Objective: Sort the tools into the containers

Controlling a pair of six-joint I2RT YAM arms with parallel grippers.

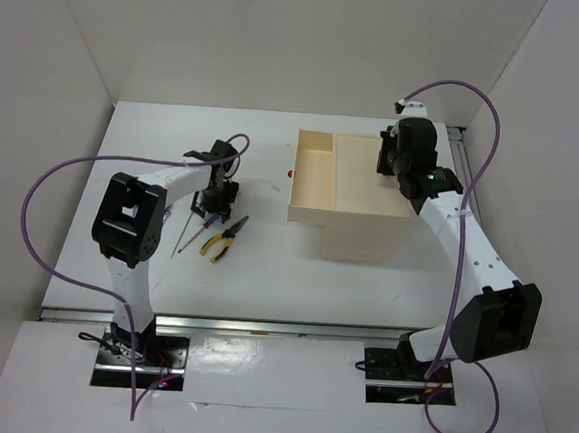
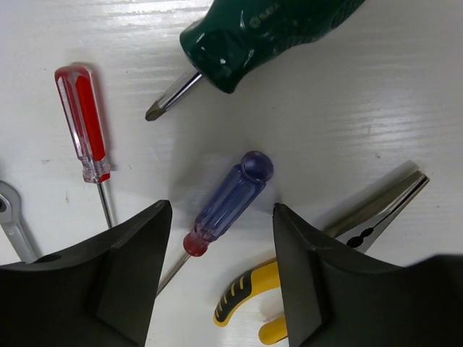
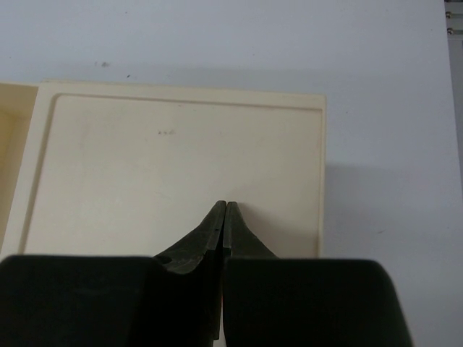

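Note:
My left gripper (image 2: 221, 211) is open, just above the tools on the white table, its fingers either side of the purple-handled screwdriver (image 2: 230, 201). Around it lie the red-handled screwdriver (image 2: 84, 123), the green-handled screwdriver (image 2: 260, 32), the yellow-black pliers (image 2: 340, 242) and the end of a silver wrench (image 2: 13, 225). In the top view the left gripper (image 1: 213, 203) covers most tools; the pliers (image 1: 224, 238) show beside it. The beige box (image 1: 372, 188) has one drawer (image 1: 313, 178) pulled out to the left, empty. My right gripper (image 3: 226, 205) is shut and empty over the box top (image 3: 181, 144).
A small red knob (image 1: 290, 173) shows at the open drawer's left side. A thin screwdriver shaft (image 1: 181, 236) lies left of the pliers. White walls enclose the table on the left, back and right. The left arm's purple cable (image 1: 46, 182) loops out to the left.

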